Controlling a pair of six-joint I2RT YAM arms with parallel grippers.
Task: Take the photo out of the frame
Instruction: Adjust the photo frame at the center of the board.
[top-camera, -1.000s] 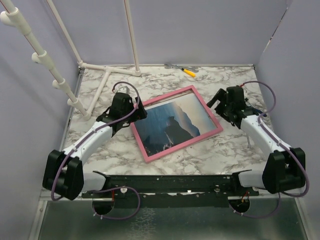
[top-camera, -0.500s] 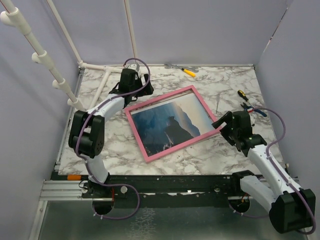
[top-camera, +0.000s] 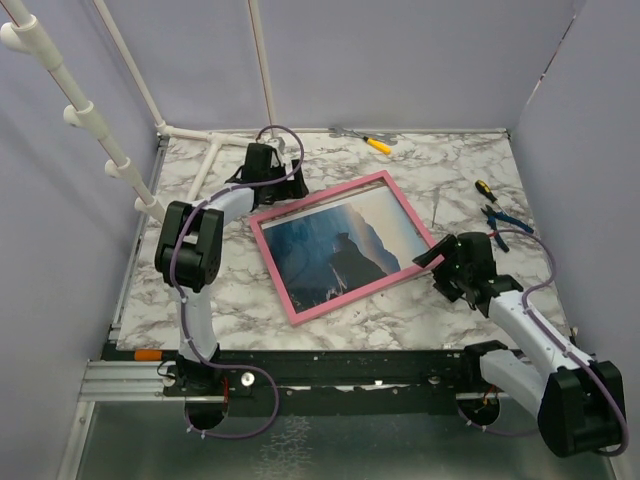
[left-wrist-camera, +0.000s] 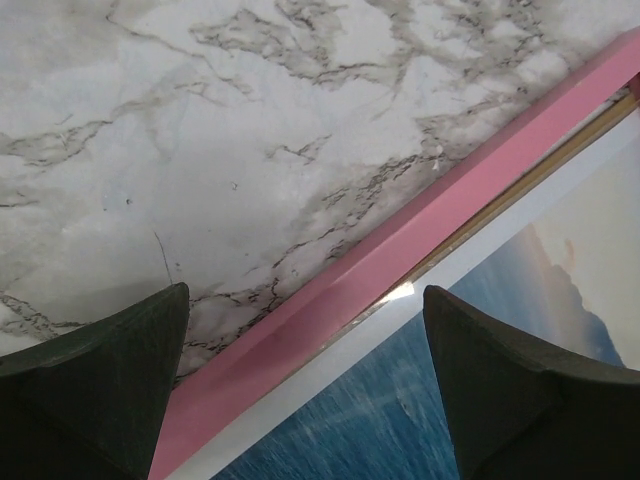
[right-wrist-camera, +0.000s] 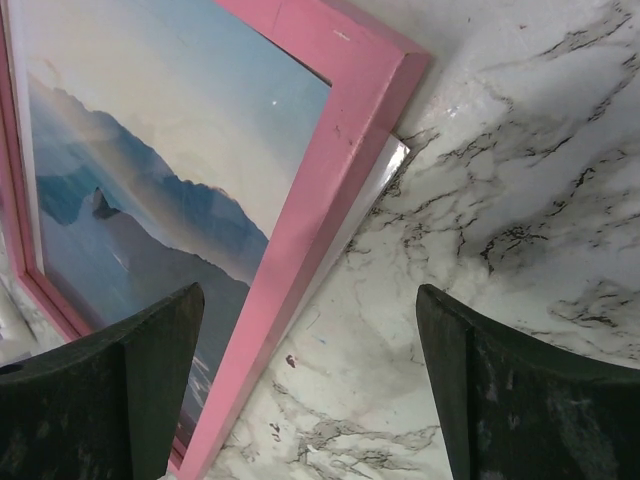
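The frame (top-camera: 300, 312) lies flat on the marble table, pink border up, turned at an angle. Inside it sits the photo (top-camera: 340, 248), a blue lake and mountains under a pale sky. My left gripper (top-camera: 274, 196) is open over the frame's far-left edge. In the left wrist view its gripper (left-wrist-camera: 305, 300) straddles the pink frame (left-wrist-camera: 480, 170), with the photo (left-wrist-camera: 380, 400) below. My right gripper (top-camera: 431, 260) is open at the frame's right corner. In the right wrist view the gripper (right-wrist-camera: 308, 300) spans the frame (right-wrist-camera: 330, 170) beside the photo (right-wrist-camera: 150, 150); a thin glossy edge pokes out under the corner.
A yellow-handled screwdriver (top-camera: 377, 144) lies at the back edge. A small screwdriver and blue-handled pliers (top-camera: 495, 215) lie at the right, behind my right arm. A white pipe rack (top-camera: 200, 160) stands at the back left. Purple walls close in three sides.
My left arm has swung from the frame's left side to its far-left edge and folded up. My right gripper came forward from the back right to the frame's right corner.
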